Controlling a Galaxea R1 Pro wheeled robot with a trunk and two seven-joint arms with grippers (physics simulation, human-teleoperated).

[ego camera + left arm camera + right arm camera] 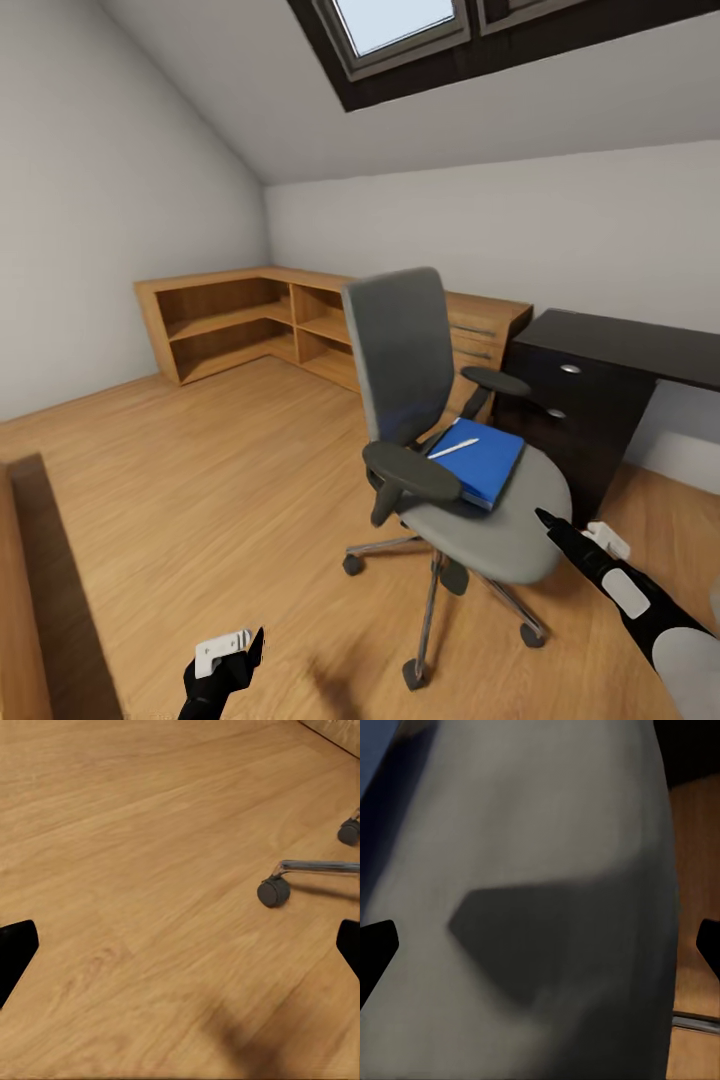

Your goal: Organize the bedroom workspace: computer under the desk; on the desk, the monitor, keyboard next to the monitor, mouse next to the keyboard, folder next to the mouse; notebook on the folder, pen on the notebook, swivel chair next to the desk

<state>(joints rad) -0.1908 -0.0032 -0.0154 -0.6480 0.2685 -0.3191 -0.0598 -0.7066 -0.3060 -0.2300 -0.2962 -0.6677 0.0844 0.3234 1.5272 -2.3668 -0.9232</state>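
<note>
Floor (200, 470): light wood planks, bearing the swivel chair (440, 430) on its chrome star base with dark casters.
Chair seat: grey, carrying a bright blue folder (485, 462) lying flat toward the seat's rear; a slim whitish pen (453, 448) lies on top of the stack.
Counter (640, 345): black top with black drawers and round silver knobs, standing on the floor just beyond the chair.
Low wooden shelving (250, 320): L-shaped, along the walls.

No writing, label or number can be read anywhere.
</note>
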